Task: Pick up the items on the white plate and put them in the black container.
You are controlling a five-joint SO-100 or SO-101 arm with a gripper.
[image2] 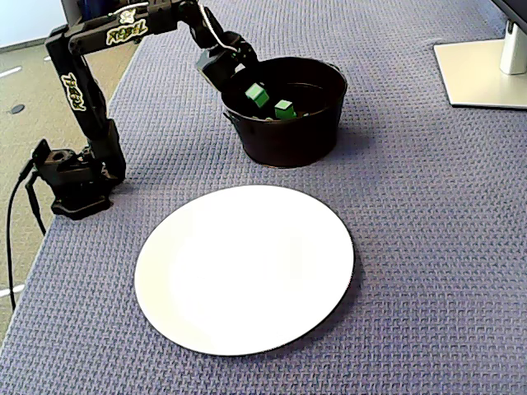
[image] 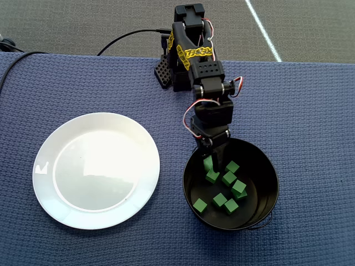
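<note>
The white plate point(image: 96, 170) point(image2: 244, 267) lies bare, with no cubes on it. The black container point(image: 272, 180) point(image2: 288, 144) stands to its right in the overhead view and holds several green cubes point(image: 228, 178) point(image2: 284, 109). My gripper point(image: 214, 164) point(image2: 251, 89) reaches down just inside the container's rim on the side nearest the arm base. It is shut on one green cube point(image: 208, 164) point(image2: 256, 95), which hangs above the cubes on the bottom.
The arm base point(image: 177, 75) point(image2: 74, 185) is clamped at the blue mat's edge, and its cable point(image: 127, 37) trails off the table. A monitor foot point(image2: 482, 70) stands at the upper right of the fixed view.
</note>
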